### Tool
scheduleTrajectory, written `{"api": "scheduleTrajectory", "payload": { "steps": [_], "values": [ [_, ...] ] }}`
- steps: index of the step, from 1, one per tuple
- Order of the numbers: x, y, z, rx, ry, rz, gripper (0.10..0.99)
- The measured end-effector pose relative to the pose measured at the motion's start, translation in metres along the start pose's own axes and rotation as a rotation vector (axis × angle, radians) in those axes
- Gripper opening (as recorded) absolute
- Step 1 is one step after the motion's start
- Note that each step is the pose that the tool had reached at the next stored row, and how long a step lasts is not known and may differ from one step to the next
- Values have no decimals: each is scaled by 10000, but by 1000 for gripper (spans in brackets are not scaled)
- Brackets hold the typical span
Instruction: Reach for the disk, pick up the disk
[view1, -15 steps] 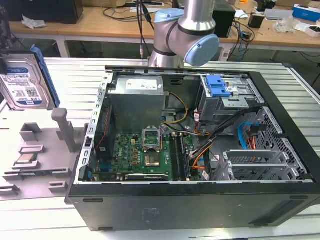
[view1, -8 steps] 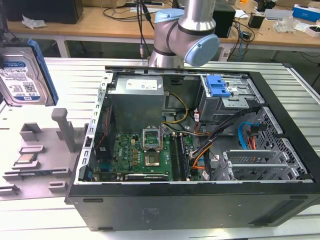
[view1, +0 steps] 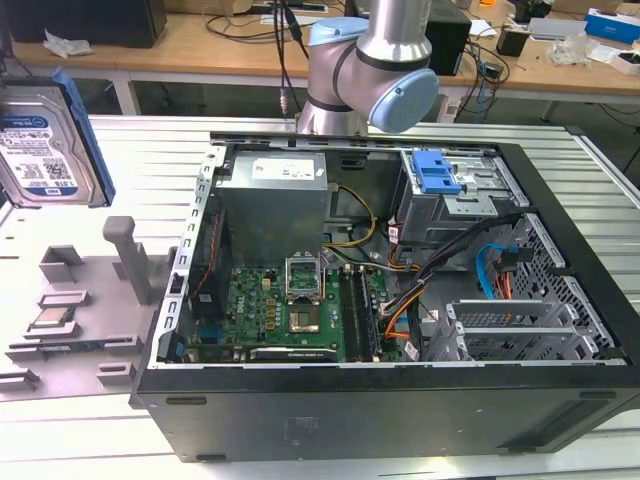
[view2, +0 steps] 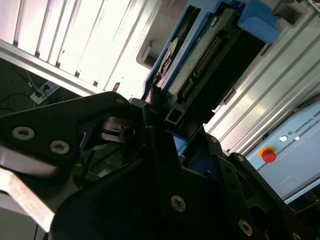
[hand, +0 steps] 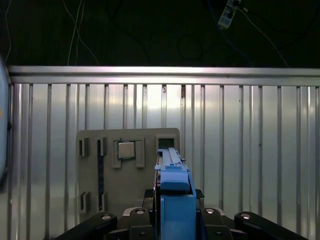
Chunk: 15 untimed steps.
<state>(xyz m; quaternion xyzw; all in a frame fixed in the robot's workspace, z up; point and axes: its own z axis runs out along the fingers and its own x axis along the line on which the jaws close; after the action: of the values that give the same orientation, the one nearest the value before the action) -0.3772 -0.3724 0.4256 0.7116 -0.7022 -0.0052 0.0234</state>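
The disk (view1: 38, 150), a silver hard drive with a white-and-blue label in a blue bracket, hangs in the air at the exterior view's left edge, above the grey fixture (view1: 90, 300). In the first wrist view the disk (hand: 175, 200) stands edge-on between the black fingers (hand: 216, 219) of my gripper (hand: 175, 222), which is shut on it. The second wrist view shows the disk's circuit-board side (view2: 210, 55) and blue bracket (view2: 257, 22) rising out of the gripper (view2: 167, 145).
An open computer case (view1: 560, 410) fills the table's middle, with a blue latch (view1: 435, 172) on its drive cage. The arm's base (view1: 370, 70) stands behind it. A small silver chip (view1: 55, 318) lies on the fixture, seen too as the chip (hand: 125, 150). The table is slatted aluminium.
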Motion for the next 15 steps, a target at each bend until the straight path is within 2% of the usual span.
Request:
{"api": "scheduleTrajectory", "payload": {
  "steps": [5,13,15],
  "values": [
    [1,1,-42,0,0,0,365],
    [5,5,-194,0,0,0,365],
    [5,6,-212,0,0,0,365]
  ]
}}
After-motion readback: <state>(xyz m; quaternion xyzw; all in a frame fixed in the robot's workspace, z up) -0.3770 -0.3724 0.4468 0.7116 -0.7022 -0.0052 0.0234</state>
